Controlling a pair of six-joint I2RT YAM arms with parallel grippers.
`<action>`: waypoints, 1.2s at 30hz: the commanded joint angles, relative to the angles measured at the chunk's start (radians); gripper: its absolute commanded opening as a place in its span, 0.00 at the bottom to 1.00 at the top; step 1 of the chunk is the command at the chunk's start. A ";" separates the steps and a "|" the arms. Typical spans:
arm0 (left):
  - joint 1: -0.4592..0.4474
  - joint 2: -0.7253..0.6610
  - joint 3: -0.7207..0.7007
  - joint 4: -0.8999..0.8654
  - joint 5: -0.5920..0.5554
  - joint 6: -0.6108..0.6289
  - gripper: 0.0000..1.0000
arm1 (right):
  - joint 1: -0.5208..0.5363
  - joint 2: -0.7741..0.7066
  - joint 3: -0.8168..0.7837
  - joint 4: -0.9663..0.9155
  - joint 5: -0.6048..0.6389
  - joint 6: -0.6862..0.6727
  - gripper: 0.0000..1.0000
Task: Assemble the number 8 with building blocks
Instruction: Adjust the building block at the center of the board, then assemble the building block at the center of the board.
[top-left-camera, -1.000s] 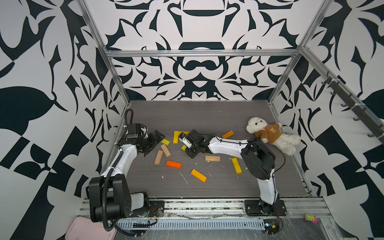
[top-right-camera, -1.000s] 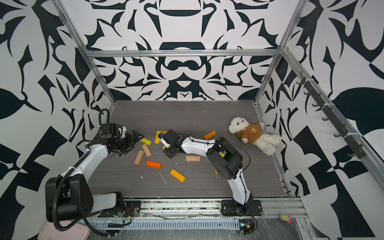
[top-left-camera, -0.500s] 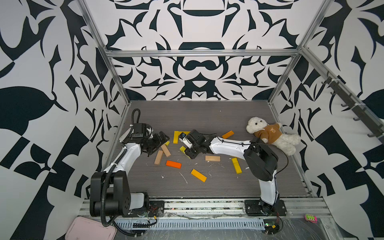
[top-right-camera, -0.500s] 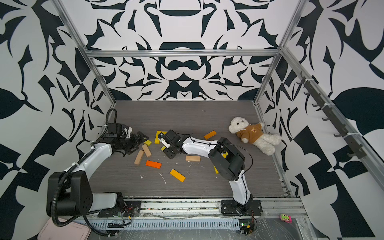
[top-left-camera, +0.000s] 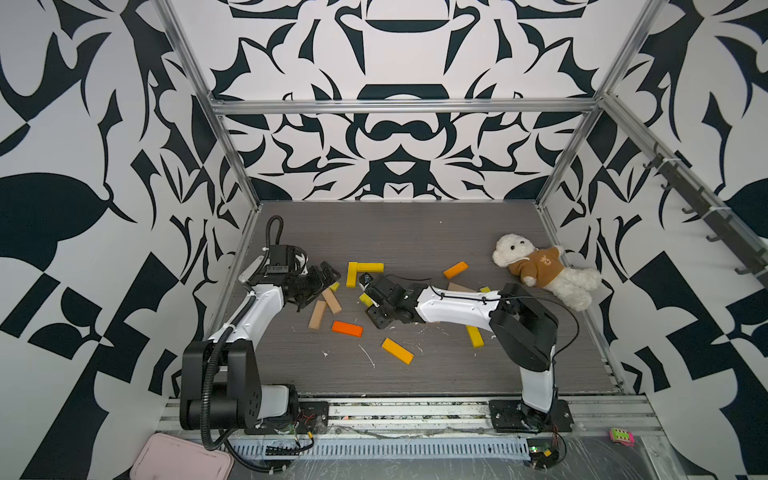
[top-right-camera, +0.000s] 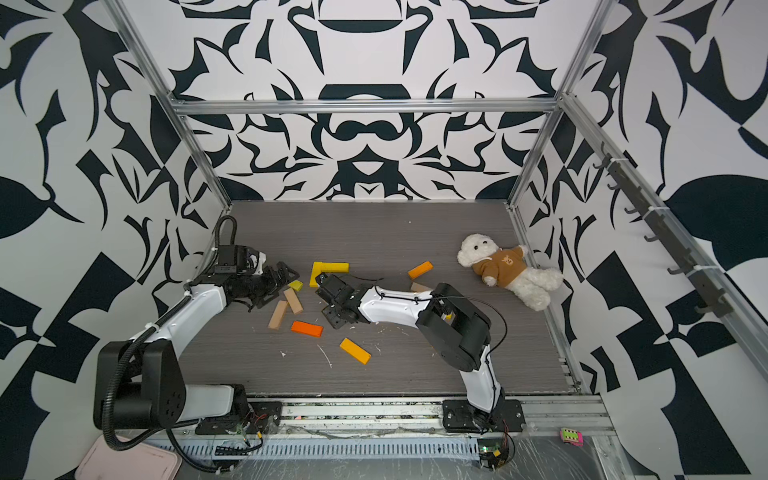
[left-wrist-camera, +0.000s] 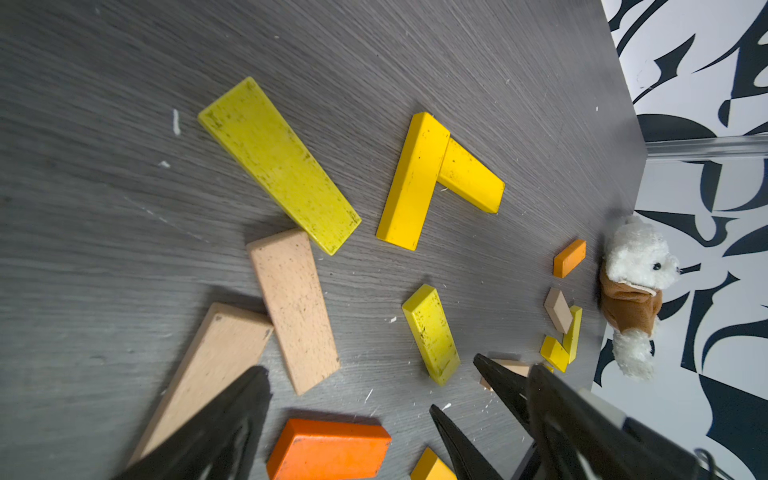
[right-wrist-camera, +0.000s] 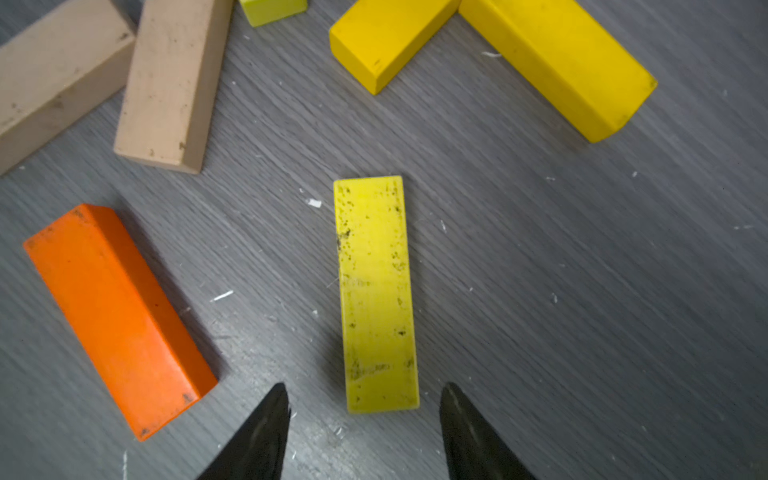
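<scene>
Top views, table: grey wood-grain table (top-left-camera: 415, 232) with building blocks (top-left-camera: 397, 350) strewn over its middle in both top views.
Top views, left end effector: left end effector (top-left-camera: 326, 286) at centre-left, fingers spread wide and empty. It covers most of a lime plank (top-left-camera: 334, 286). Two tan blocks (top-left-camera: 331, 300) lie just below it.
Top views, right end effector: right end effector (top-left-camera: 368, 300) at centre, released, with a second lime plank (top-left-camera: 365, 298) lying between its fingers.
Top views, in the way: the right arm's white forearm (top-right-camera: 390, 305) lies across a tan block and yellow blocks at centre-right, hiding most of them.
Top views, surroundings: teddy bear (top-left-camera: 540, 270) at the right wall, pink case (top-left-camera: 178, 459) at lower left, off the table.
Left wrist, blocks: lime plank at upper centre-left, its lower end meeting one of the two touching tan blocks. The yellow L-pair (left-wrist-camera: 411, 183) sits at upper centre. The orange block (left-wrist-camera: 328, 449) is at the bottom, between the spread fingers.
Left wrist, in the way: the right end effector's black fingers enter at lower right, partly covering a tan block.
Right wrist, task thing: second lime plank flat at centre, its near end between the parted fingertips, with bare table on either side.
Right wrist, surroundings: orange block at left, tan blocks at upper left, yellow L-pair at upper right.
</scene>
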 joint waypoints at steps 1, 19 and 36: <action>-0.004 0.010 0.026 0.002 -0.003 -0.006 0.99 | 0.000 -0.003 -0.011 0.005 0.099 0.099 0.61; -0.015 0.023 0.030 0.014 0.003 -0.011 0.99 | -0.023 0.023 -0.032 0.048 0.062 0.179 0.42; -0.034 0.065 0.074 0.014 0.010 -0.007 0.99 | -0.067 0.008 -0.041 0.027 0.077 0.142 0.47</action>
